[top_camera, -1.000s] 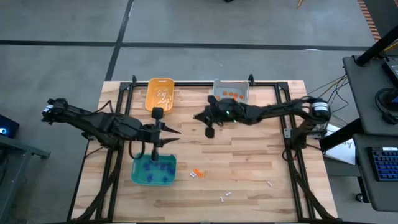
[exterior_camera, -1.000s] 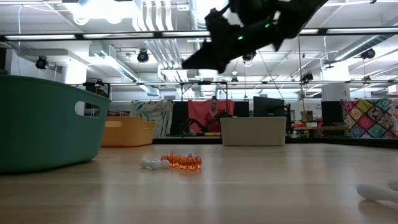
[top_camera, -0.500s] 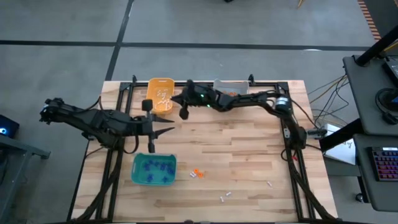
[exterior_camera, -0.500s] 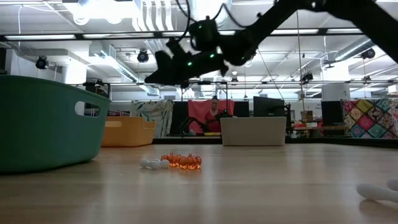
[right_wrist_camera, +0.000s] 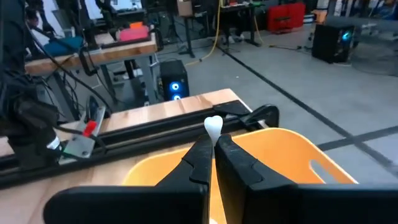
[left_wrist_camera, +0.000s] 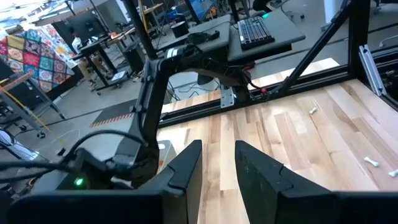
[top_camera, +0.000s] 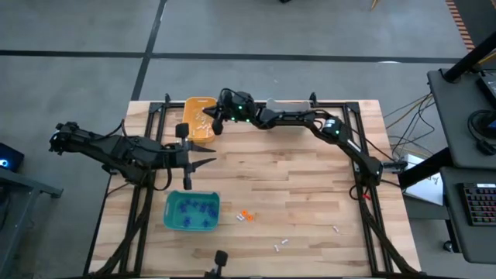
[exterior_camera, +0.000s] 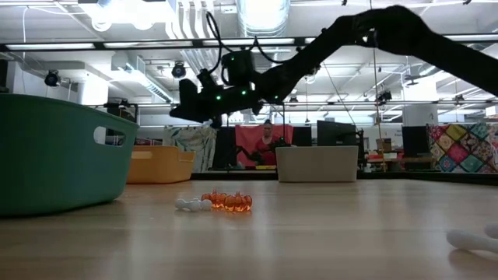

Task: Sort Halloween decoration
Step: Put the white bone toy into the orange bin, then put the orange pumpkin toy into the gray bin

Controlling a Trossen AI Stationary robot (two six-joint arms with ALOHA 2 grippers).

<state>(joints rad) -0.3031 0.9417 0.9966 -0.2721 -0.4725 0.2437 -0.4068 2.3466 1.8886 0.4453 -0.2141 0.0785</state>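
Landmark: the orange-yellow bin (top_camera: 199, 117) at the far edge of the table (top_camera: 310, 209).

Right gripper (right_wrist_camera: 212, 144) reaches across to hang above this bin, fingers pinched tight on a small white trinket (right_wrist_camera: 213, 126) that sticks up from the tips. In the overhead view the gripper (top_camera: 211, 124) sits over the bin's right-hand rim. More white pieces (top_camera: 203, 118) lie inside the bin.

Left gripper (top_camera: 211, 163) waits just nearer than the bin, over bare wood, fingers (left_wrist_camera: 186, 174) a narrow gap apart with nothing between them.

Grey bin (top_camera: 288, 111) stands beside the orange-yellow bin along the same far edge. Teal bin (top_camera: 191, 211) sits well nearer, holding dark blue spiky pieces (top_camera: 194, 209).

Loose on the table, well away from the orange-yellow bin: a small cluster of orange roundish trinkets (exterior_camera: 227, 201) with a white one (exterior_camera: 191, 204) touching it, to the right of the teal bin; further white pieces (top_camera: 281, 245) towards the near edge.

A person (exterior_camera: 268, 141) shows in the room behind.
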